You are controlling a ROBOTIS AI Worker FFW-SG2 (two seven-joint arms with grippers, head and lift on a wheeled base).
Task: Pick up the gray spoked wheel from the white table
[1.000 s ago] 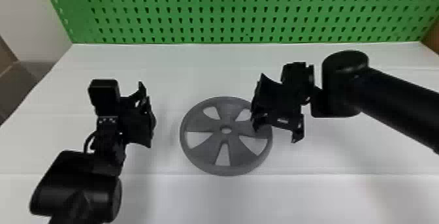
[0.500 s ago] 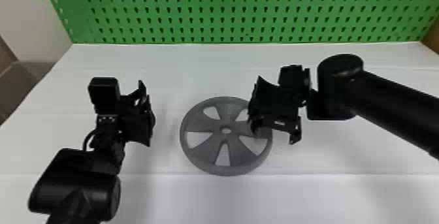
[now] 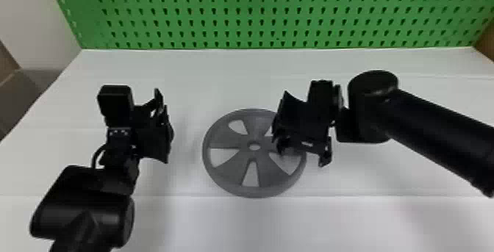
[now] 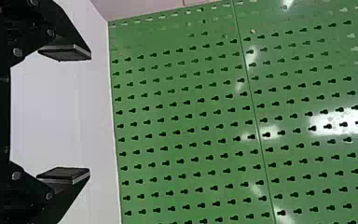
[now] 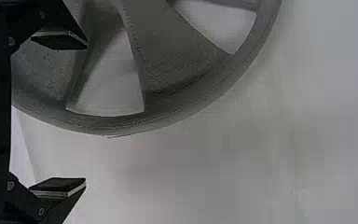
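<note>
We see the table (image 3: 330,222) across the middle and bottom of the head view, below the green board (image 3: 250,15). At centre lies the wheel (image 3: 235,168), its right side partly blocked by the right gripper (image 3: 290,126), spread and empty; the left gripper (image 3: 158,130), at left, is likewise.

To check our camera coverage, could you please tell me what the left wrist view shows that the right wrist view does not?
Left wrist view: the green pegboard. Right wrist view: part of the wheel. Both: the table and open fingers, of the left gripper in the former and the right gripper in the latter.
</note>
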